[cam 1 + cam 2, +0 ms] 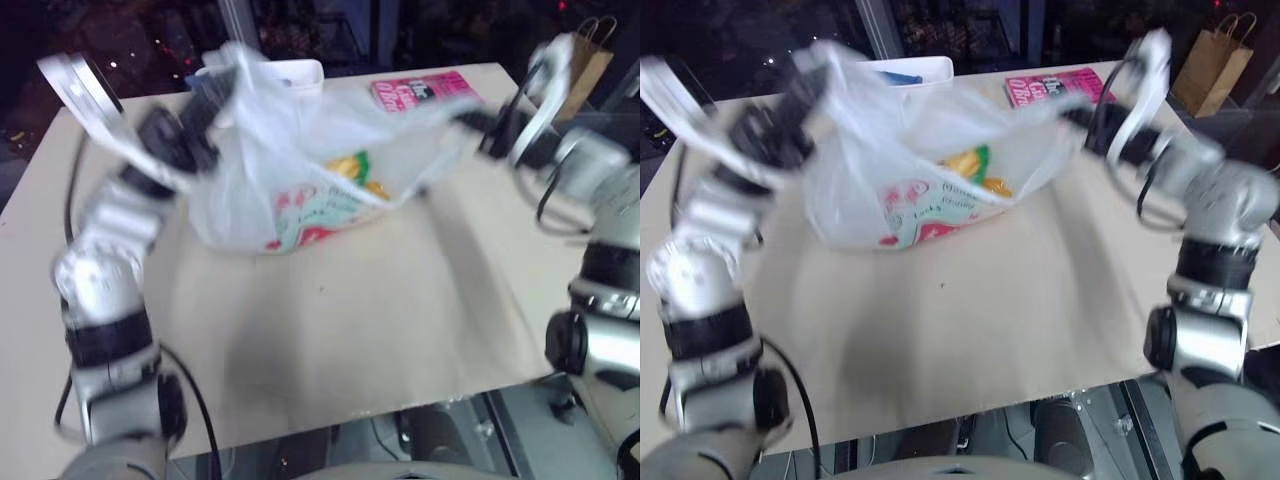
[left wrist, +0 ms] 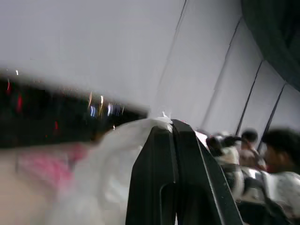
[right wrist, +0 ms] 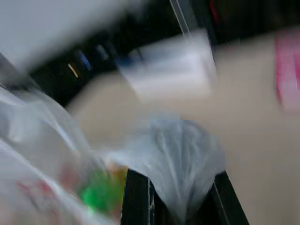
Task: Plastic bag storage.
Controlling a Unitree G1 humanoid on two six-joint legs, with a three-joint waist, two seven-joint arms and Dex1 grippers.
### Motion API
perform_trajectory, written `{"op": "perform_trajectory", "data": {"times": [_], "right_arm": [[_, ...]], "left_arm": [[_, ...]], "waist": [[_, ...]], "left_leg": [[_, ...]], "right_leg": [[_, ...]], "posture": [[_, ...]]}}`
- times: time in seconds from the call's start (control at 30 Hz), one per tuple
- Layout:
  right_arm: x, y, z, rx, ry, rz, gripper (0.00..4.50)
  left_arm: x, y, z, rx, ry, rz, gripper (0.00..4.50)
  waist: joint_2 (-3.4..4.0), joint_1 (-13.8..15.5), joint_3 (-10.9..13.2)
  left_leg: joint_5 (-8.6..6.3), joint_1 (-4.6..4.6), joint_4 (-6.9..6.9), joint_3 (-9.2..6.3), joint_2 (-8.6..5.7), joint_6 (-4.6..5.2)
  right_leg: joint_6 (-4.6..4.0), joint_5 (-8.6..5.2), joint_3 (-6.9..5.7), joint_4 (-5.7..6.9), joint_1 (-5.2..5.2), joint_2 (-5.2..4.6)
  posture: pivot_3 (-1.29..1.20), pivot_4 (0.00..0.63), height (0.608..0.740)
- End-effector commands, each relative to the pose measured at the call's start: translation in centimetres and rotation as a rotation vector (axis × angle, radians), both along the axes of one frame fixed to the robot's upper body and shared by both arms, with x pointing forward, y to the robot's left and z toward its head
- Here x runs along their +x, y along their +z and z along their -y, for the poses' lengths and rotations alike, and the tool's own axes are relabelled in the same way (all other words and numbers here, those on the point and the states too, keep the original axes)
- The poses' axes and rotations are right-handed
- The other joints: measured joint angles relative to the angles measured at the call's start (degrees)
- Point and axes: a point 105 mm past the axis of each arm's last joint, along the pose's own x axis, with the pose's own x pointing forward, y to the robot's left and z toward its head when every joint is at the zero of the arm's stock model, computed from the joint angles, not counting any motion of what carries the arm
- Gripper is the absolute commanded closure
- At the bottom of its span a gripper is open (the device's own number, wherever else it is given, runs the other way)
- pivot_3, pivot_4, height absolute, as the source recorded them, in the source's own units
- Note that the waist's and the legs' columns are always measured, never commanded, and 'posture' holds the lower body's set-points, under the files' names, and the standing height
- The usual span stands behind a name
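- The left gripper (image 1: pixel 200 118), in the upper left of the left eye view, has its two black fingers pressed together on a bunched edge of the plastic bag (image 1: pixel 300 190); the left wrist view shows the fingers (image 2: pixel 176 178) tight against each other with white film pinched at their tips.
- The right gripper (image 1: pixel 1080 118), upper right of the right eye view, is likewise clamped on the bag's opposite edge; in the right wrist view a gathered tuft of translucent film stands between its fingers (image 3: pixel 136 197).
- The bag hangs between the two grippers in the upper middle of the frame, its mouth stretched from left to right, so its long axis runs across the picture from one gripper to the other. Its belly, with the red print, hangs in the air, clear above the beige table (image 1: pixel 350 330).
- Inside the bag a green and yellow packet (image 1: pixel 355 172) shows through the film.
- Each arm holds its own end, so neither is nearer; the bag lies inward from both grippers and below them.
- Behind the bag are a white bin (image 1: pixel 290 72) and a pink magazine (image 1: pixel 420 90); a brown paper bag (image 1: pixel 585 60) stands off the far right corner.
- Judgement: whatever comes next depends on both grippers keeping the mouth taut along that left-to-right line.
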Motion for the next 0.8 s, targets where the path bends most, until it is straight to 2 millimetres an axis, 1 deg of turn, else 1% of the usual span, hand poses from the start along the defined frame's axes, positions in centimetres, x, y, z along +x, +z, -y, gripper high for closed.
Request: {"op": "perform_trajectory", "data": {"times": [0.03,0.07,0.1,0.17,0.2,0.27,0.3,0.37,0.4,0.47,0.53,0.57,0.6,0.67,0.7,0.73,0.77,0.8], "right_arm": [[-0.5,4.3,2.2,0.162,0.001,0.069,4.43],[-0.4,4.7,2.4,0.174,0.004,0.072,4.43],[-0.3,4.7,2.3,0.171,0.006,0.072,4.43],[0.0,4.1,2.1,0.145,0.005,0.059,4.43],[0.3,3.1,1.8,0.113,-0.004,0.036,4.43],[0.9,1.0,1.4,0.054,-0.027,-0.012,4.43],[1.0,0.4,1.3,0.037,-0.035,-0.023,4.43],[1.1,-0.4,1.3,0.023,-0.044,-0.038,4.43],[1.1,-0.6,1.4,0.019,-0.047,-0.042,4.43],[0.7,-1.0,1.3,-0.004,-0.033,-0.046,3.92],[0.2,-1.2,1.2,-0.023,-0.007,-0.044,3.19],[-0.2,-1.3,1.0,-0.035,0.022,-0.039,2.73],[-1.4,-1.7,0.7,-0.062,0.089,-0.024,2.23],[-3.4,-2.7,0.3,-0.13,0.194,-0.006,1.43],[-4.4,-3.6,0.2,-0.179,0.242,-0.006,0.83],[-5.5,-4.8,0.3,-0.243,0.289,-0.017,0.36],[-6.3,-5.8,0.5,-0.292,0.319,-0.032,0.01],[-6.5,-6.7,1.0,-0.326,0.313,-0.053,0.0]], "left_arm": [[0.3,5.7,-5.1,-0.12,0.185,0.149,4.5],[0.5,6.6,-5.6,-0.124,0.213,0.171,4.5],[0.7,7.1,-6.0,-0.119,0.23,0.186,4.5],[1.2,7.0,-6.1,-0.101,0.227,0.184,4.5],[1.9,6.1,-5.8,-0.057,0.239,0.163,4.5],[3.4,3.2,-5.0,0.023,0.244,0.089,4.5],[4.0,1.5,-4.5,0.064,0.245,0.051,4.5],[4.4,-1.5,-3.7,0.122,0.232,-0.009,4.5],[4.5,-2.5,-3.5,0.141,0.229,-0.026,4.5],[4.4,-4.5,-3.4,0.152,0.224,-0.072,4.5],[4.2,-5.5,-3.3,0.16,0.212,-0.095,4.5],[4.0,-5.9,-3.3,0.167,0.211,-0.103,4.5],[3.8,-6.5,-3.5,0.17,0.215,-0.119,4.25],[3.5,-7.4,-4.1,0.177,0.227,-0.149,3.8],[3.3,-7.9,-4.4,0.184,0.237,-0.164,3.29],[3.0,-8.5,-4.9,0.188,0.241,-0.184,2.78],[2.7,-8.9,-5.2,0.193,0.241,-0.199,2.33],[2.3,-9.2,-5.3,0.195,0.229,-0.214,2.01]], "waist": [[-0.02,-0.1,0.0],[-0.02,-0.2,0.0],[-0.02,-0.4,0.0],[-0.01,-0.7,0.0],[-0.01,-0.8,0.0],[0.0,-1.1,0.0],[0.01,-1.4,-0.1],[0.03,-1.7,-0.1],[0.04,-1.9,0.0],[0.02,-2.1,0.0],[0.01,-2.0,0.0],[0.01,-2.0,0.0],[0.01,-1.9,0.0],[0.01,-1.6,0.0],[0.01,-1.6,0.0],[0.01,-1.5,0.0],[0.01,-1.4,0.0],[0.0,-1.2,0.0]], "left_leg": [[0.0,0.0,-0.16,0.02,0.0,-0.01],[-0.01,-0.09,-0.18,0.05,-0.01,-0.01],[-0.01,-0.12,-0.25,0.09,-0.02,0.0],[-0.08,-0.43,-0.23,0.19,-0.07,0.13],[-0.11,-0.63,-0.22,0.32,-0.14,0.19],[-0.12,-0.73,-0.2,0.34,-0.16,0.22],[-0.13,-0.72,-0.2,0.35,-0.17,0.22],[-0.13,-0.73,-0.19,0.33,-0.14,0.22],[-0.13,-0.74,-0.21,0.29,-0.14,0.22],[-0.13,-0.76,-0.18,0.31,-0.14,0.22],[-0.13,-0.89,-0.06,0.34,-0.14,0.22],[-0.12,-0.88,-0.06,0.32,-0.13,0.21],[-0.12,-0.86,-0.02,0.33,-0.13,0.21],[-0.13,-0.84,-0.01,0.33,-0.13,0.22],[-0.14,-0.8,-0.01,0.34,-0.14,0.24],[-0.14,-0.8,0.0,0.36,-0.14,0.25],[-0.15,-0.81,0.04,0.35,-0.15,0.25],[-0.15,-0.81,0.04,0.34,-0.15,0.27]], "right_leg": [[-0.01,-0.02,-0.08,-0.15,0.03,0.0],[-0.01,-0.02,-0.12,-0.21,-0.02,0.0],[-0.01,-0.02,-0.11,-0.13,-0.04,-0.01],[0.0,-0.01,-0.13,-0.08,-0.43,-0.16],[0.0,-0.01,-0.17,-0.03,-0.75,-0.34],[0.01,-0.01,-0.6,-0.07,-0.85,-0.55],[0.01,-0.01,-0.73,-0.05,-0.85,-0.61],[0.01,-0.01,-0.86,-0.02,-0.86,-0.73],[0.01,-0.01,-0.9,-0.03,-0.87,-0.75],[0.01,-0.01,-0.89,0.03,-0.92,-0.8],[0.02,0.0,-0.84,0.07,-1.13,-0.82],[0.01,0.0,-0.85,0.08,-1.13,-0.81],[0.01,0.0,-0.84,0.13,-1.12,-0.82],[0.01,0.0,-0.84,0.14,-1.09,-0.83],[0.02,0.0,-0.83,0.12,-1.04,-0.83],[0.02,0.0,-0.83,0.12,-1.04,-0.83],[0.02,0.0,-0.83,0.13,-1.04,-0.84],[0.02,0.0,-0.85,0.12,-1.01,-0.84]], "posture": [[0.0,0.15,0.74],[0.0,0.15,0.74],[0.0,0.15,0.74],[0.0,0.15,0.74],[0.0,0.15,0.74],[0.0,0.15,0.74],[0.0,0.15,0.74],[0.0,0.15,0.74],[0.0,0.15,0.74],[0.0,0.15,0.74],[0.0,0.15,0.74],[0.0,0.15,0.74],[0.0,0.15,0.74],[0.0,0.15,0.74],[0.0,0.15,0.74],[0.0,0.15,0.74],[0.0,0.15,0.74],[0.0,0.15,0.74]]}}
